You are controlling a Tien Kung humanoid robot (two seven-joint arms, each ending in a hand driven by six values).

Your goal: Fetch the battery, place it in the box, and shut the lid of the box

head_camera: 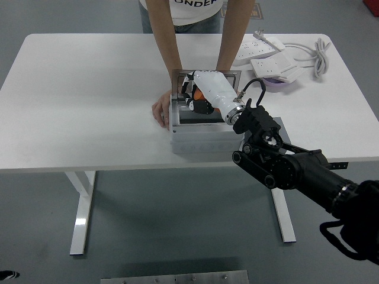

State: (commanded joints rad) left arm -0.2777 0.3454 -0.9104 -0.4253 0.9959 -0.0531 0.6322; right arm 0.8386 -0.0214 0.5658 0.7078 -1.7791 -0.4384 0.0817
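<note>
The right robot hand [195,97] reaches into the open grey box [204,133], gripping an orange battery [199,94]. Left of it, a person's hand [160,110] steadies the box on the counter [89,100].

Plain grey floor [47,236] all round, a bit scuffed-looking. The white table [89,100] sits on white legs [83,207] with flat feet. Light is even, with soft shadows under the tabletop. A metal plate [174,277] with small bolts lies on the floor at the near edge.
</note>
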